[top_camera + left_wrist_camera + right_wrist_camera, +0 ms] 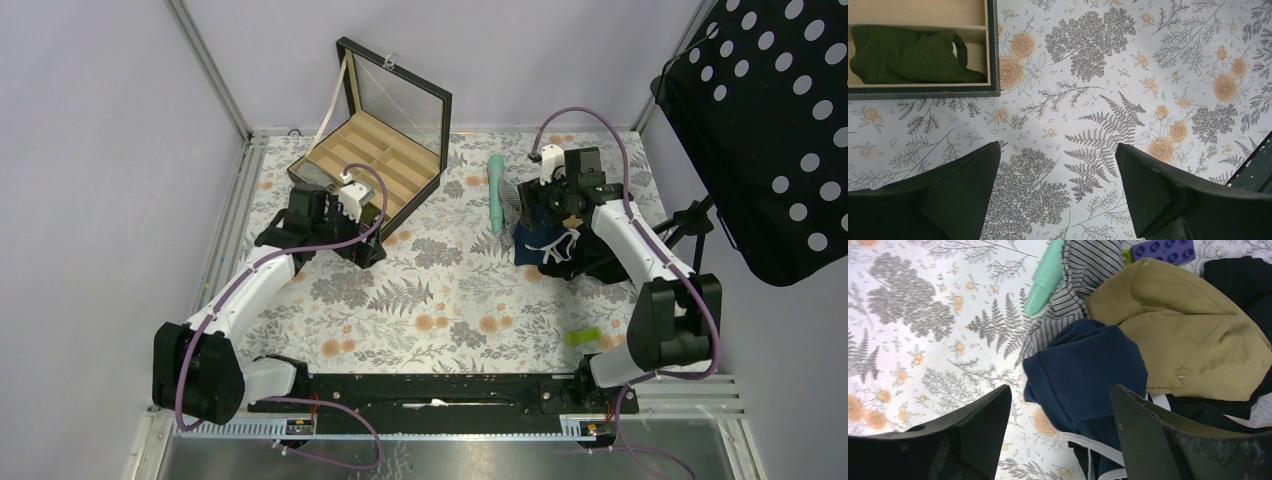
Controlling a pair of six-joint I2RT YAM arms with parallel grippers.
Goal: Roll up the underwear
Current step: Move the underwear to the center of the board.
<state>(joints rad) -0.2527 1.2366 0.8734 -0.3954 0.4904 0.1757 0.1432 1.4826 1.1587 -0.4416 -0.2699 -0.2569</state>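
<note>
The underwear [1083,370] is a crumpled navy-blue cloth with a narrow white waistband edge [1098,442]. It lies at the front of a clothes pile on the right of the floral table [450,300]. My right gripper [1062,390] hovers over it, open, fingers either side of its lower part and not pressing the cloth. From above, the underwear [540,243] shows just below the right gripper [553,215]. My left gripper [1058,146] is open and holds nothing, over bare tablecloth next to the box; in the top view this left gripper [368,248] sits at mid left.
A tan garment [1188,335], a striped cloth [1083,270] and a black garment [1243,285] crowd behind the underwear. A mint-green tube [496,190] and a purple brick [1164,250] lie beside them. An open divided box [375,160] holds a dark green cloth [908,55].
</note>
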